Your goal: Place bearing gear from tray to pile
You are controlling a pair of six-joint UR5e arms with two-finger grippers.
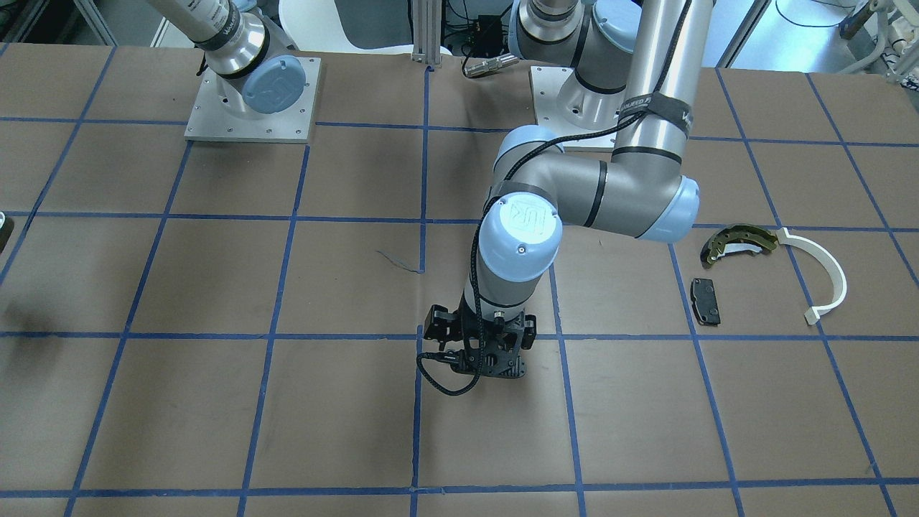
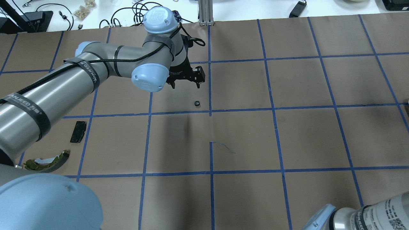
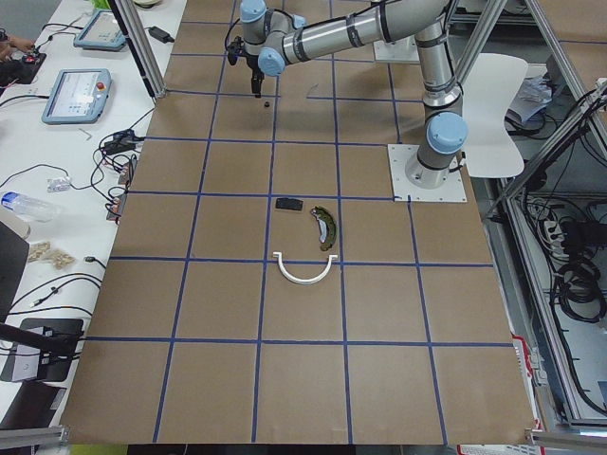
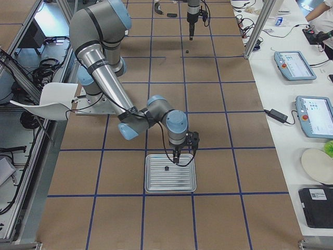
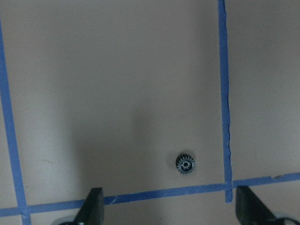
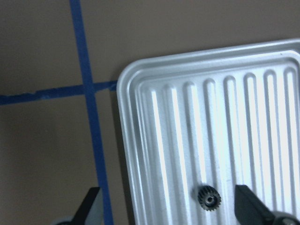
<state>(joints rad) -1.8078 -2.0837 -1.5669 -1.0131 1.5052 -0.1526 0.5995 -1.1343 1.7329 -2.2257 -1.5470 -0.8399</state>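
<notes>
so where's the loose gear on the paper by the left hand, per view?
Front-facing: not visible.
Overhead: gear centre-left, below left hand.
Exterior left: gear near top.
Exterior right: gear near top.
Left wrist: gear lower centre.
Right wrist: not in it.
Landmark: blue tape crossing beside it.

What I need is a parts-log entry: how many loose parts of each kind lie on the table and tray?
Small dark toothed gears: 2
Brass-coloured curved brake shoe: 1
White plastic half-ring arc: 1
Small black rectangular pad: 1
Total: 5
</notes>
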